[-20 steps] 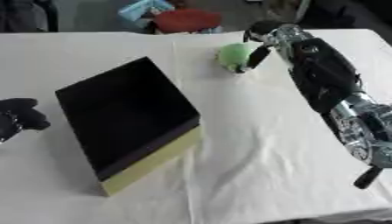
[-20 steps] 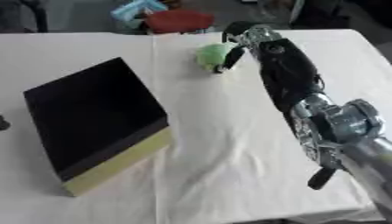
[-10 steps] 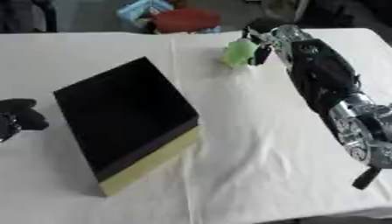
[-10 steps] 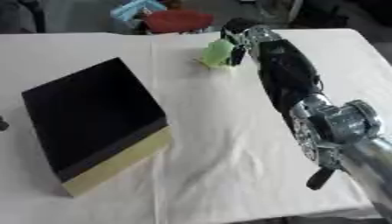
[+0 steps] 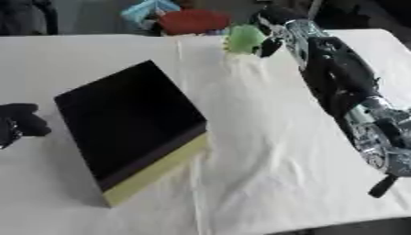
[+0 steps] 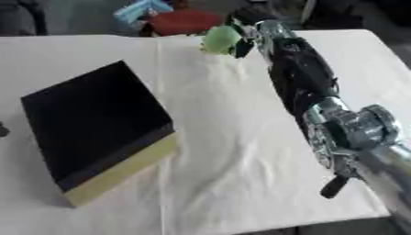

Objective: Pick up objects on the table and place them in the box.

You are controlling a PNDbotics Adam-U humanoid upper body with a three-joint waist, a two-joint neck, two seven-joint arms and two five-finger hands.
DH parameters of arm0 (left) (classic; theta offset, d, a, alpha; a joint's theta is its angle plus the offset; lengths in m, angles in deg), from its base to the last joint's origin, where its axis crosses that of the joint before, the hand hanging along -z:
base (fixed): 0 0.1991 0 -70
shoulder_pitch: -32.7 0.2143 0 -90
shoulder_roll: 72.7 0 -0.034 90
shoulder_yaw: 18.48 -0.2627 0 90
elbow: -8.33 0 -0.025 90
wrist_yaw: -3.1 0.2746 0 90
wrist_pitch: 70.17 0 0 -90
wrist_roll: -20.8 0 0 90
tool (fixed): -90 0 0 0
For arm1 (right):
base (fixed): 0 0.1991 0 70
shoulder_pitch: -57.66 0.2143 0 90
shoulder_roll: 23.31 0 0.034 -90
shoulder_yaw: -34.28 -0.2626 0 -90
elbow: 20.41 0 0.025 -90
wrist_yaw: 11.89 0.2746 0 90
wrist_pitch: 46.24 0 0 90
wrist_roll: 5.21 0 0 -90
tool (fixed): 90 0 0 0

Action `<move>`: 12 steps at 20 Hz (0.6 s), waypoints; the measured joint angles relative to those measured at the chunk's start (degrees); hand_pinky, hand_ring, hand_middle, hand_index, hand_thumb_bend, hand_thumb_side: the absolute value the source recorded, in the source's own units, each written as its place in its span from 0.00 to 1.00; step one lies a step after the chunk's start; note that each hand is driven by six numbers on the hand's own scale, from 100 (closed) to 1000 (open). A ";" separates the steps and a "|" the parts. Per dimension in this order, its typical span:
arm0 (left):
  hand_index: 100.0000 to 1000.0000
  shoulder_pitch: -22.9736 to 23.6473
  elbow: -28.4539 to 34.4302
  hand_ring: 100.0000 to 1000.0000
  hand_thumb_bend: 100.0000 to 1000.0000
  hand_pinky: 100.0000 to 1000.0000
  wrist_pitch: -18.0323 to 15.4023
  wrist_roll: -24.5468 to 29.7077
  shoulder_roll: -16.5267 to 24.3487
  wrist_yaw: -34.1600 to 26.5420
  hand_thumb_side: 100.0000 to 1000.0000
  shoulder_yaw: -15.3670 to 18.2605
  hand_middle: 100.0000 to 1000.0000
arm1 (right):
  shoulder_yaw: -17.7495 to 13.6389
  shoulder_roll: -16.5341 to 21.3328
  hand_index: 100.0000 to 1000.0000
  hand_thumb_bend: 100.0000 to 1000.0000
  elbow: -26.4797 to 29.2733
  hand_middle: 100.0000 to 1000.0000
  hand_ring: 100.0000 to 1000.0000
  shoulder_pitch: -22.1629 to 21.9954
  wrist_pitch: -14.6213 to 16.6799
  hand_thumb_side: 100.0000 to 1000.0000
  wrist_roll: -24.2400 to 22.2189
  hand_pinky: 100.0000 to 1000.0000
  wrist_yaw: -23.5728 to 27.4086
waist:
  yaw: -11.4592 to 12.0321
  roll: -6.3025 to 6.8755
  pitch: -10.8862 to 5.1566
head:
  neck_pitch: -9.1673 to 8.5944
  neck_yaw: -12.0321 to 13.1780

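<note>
A light green rounded object (image 5: 243, 38) hangs above the far part of the white table (image 5: 265, 151). My right hand (image 5: 269, 28) is shut on it, with the arm stretched far across the table from the right. The box (image 5: 132, 121) is black on top with pale yellow sides and lies at the left centre, well apart from the green object. My left hand (image 5: 18, 125) shows at the left edge with curled fingers that hold nothing.
Beyond the table's far edge lie a red thing (image 5: 191, 20) and a light blue thing (image 5: 148, 9). The white cloth is wrinkled between the box and my right arm.
My right hand lifted the green object up and away from the cloth. The left hand stayed where it was.
</note>
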 measured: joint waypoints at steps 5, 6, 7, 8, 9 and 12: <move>0.79 0.00 0.00 0.62 0.26 0.71 0.00 0.00 0.00 0.00 0.78 0.00 0.56 | 2.29 -1.25 0.35 0.00 6.32 0.25 0.48 0.42 4.67 0.00 -2.51 0.62 5.50 | -0.01 -0.09 -0.08 | 0.00 -0.08; 0.79 0.00 0.00 0.62 0.26 0.71 0.00 0.00 0.00 -0.01 0.78 0.00 0.56 | 2.88 -1.55 0.35 0.00 7.81 0.25 0.48 0.45 5.75 0.00 -3.21 0.62 6.97 | -0.06 -0.13 -0.08 | 0.00 -0.11; 0.79 0.00 0.00 0.62 0.26 0.71 0.00 0.00 0.00 -0.01 0.78 0.00 0.56 | 3.58 -1.88 0.35 0.00 9.39 0.25 0.48 0.46 6.89 0.00 -3.95 0.62 8.54 | -0.18 -0.15 -0.08 | 0.00 -0.16; 0.79 0.00 0.00 0.63 0.26 0.71 0.00 0.00 0.00 -0.01 0.78 0.00 0.56 | 4.39 -2.15 0.35 0.00 11.03 0.25 0.48 0.46 8.05 0.00 -4.78 0.62 10.31 | -0.30 -0.15 -0.08 | 0.00 -0.23; 0.79 0.00 0.00 0.62 0.26 0.71 0.00 0.00 -0.01 -0.01 0.78 0.00 0.56 | 5.28 -2.29 0.35 0.00 12.77 0.25 0.48 0.46 9.23 0.00 -5.67 0.62 12.09 | -0.32 -0.15 -0.08 | 0.00 -0.27; 0.79 0.00 0.00 0.62 0.27 0.71 0.01 0.01 -0.02 -0.01 0.78 0.00 0.56 | 8.39 -2.85 0.36 0.00 18.17 0.26 0.48 0.44 12.54 0.00 -8.90 0.62 17.83 | -0.36 -0.18 -0.08 | 0.00 -0.32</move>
